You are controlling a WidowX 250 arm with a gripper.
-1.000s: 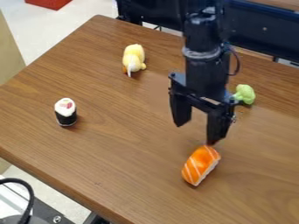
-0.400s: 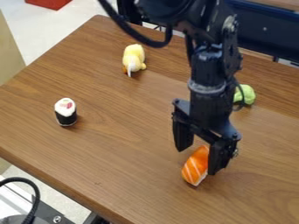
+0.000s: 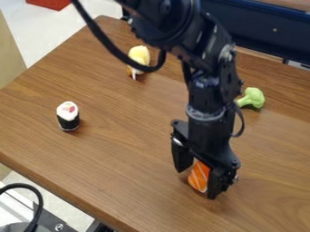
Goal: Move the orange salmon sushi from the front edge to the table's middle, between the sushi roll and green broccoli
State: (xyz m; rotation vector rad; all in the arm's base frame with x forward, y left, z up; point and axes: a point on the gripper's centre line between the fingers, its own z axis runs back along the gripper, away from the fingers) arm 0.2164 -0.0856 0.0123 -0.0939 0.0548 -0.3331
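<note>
Sushi (image 3: 199, 177), a small toy in orange with white stripes, is placed on the brown table (image 3: 109, 158), near the bottom of the view and a bit to the right of the middle. It is seen right between the two fingers of the black gripper (image 3: 196, 184). The fingers are held apart, with one on each side of the toy, and they are pointed down at the table. Part of the toy is hidden by the finger on the right of the view. Whether the toy is touched by the fingers cannot be told.

Far over on the left, a sushi roll (image 3: 68, 117) is stood upright, with a white top and a black bottom. Near the back of the table, a soft yellow toy (image 3: 139, 52) is partly covered by a loop of black cable (image 3: 106, 40) from the arm (image 3: 205, 93). To the right of the arm, green toy broccoli (image 3: 255, 97) is laid down, with its stem pointed toward the arm. On the floor at the top left, part of something red (image 3: 50, 3) can be seen. At the bottom left, another black cord (image 3: 40, 206) is bent beside the table.
</note>
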